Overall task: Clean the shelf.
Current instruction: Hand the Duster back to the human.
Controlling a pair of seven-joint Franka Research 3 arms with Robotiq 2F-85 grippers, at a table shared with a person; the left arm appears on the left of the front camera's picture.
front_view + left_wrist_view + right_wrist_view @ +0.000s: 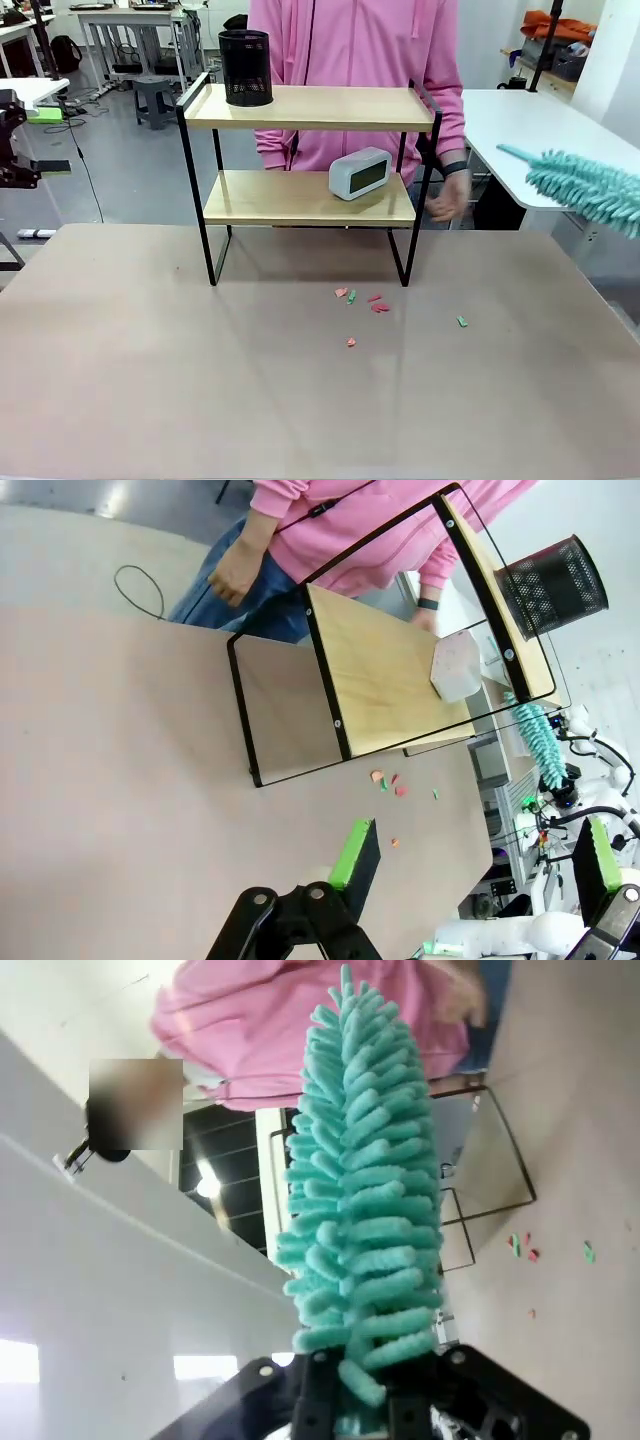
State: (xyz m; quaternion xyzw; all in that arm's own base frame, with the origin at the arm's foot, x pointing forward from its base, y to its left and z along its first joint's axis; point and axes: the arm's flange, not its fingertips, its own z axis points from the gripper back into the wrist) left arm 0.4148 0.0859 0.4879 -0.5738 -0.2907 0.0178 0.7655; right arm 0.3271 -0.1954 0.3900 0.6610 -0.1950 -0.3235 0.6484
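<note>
No readable print on clock [359, 172] or shelf [310, 108].

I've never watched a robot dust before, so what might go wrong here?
The fluffy teal duster could knock the white digital clock off the small two-tier wooden shelf, or tip the black mesh cup near the top board's edge. The person's hand beside the shelf might get brushed.
</note>
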